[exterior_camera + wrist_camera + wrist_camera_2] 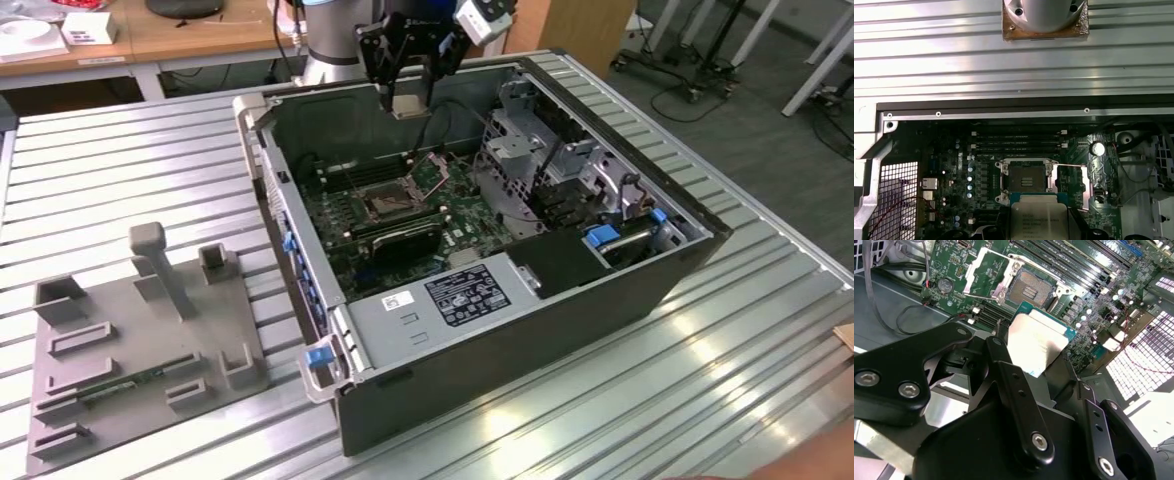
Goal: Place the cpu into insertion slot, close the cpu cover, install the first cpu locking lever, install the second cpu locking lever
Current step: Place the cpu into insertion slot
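My gripper [407, 98] hangs above the back of the open computer case [561, 340], shut on the cpu [1040, 341], a flat square chip with a silvery top. In both wrist views the cpu [1038, 218] is held in the air a little off to one side of the insertion slot [1026, 180], not touching it. The insertion slot [1032, 288] lies bare on the green motherboard [441, 225], its dark centre showing. The cpu cover [983, 271] is flipped open beside the slot. In the exterior view the slot [386, 201] sits below the gripper.
Long black memory slots [1016, 141] run beside the socket. A metal drive cage [554, 165] and cables fill the case toward the exterior view's right. A grey fixture plate [134, 340] with upright blocks lies on the ribbed table at the exterior view's left. The arm's base [1045, 15] stands behind the case.
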Controlling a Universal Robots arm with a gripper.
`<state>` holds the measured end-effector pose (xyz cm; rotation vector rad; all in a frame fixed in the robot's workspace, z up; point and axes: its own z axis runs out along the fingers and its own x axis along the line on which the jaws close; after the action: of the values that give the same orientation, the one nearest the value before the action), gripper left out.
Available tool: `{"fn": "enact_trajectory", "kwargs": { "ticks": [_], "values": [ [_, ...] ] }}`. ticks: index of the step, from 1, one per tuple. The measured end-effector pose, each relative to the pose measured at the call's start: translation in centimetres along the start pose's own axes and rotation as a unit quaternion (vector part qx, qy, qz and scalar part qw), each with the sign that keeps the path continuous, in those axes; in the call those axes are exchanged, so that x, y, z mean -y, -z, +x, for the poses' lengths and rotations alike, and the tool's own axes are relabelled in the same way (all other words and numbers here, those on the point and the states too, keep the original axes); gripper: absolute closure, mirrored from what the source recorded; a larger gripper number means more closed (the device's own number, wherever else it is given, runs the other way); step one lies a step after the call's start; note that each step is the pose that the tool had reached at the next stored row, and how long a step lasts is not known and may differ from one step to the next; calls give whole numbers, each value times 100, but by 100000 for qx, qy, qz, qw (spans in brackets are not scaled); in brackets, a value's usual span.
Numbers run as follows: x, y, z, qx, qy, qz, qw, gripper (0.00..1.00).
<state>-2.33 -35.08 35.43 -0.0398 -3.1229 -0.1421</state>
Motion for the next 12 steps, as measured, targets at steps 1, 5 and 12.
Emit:
{"fn": "enact_trajectory", "kwargs": {
  "ticks": [1, 5, 12],
  "values": [
    [0, 0, 0, 1, -1, 1, 100000, 46],
    [1, -11, 0, 4, 1, -6, 100000, 46],
    [5, -55, -1, 1, -3, -91, 100000, 46]
  ]
}}
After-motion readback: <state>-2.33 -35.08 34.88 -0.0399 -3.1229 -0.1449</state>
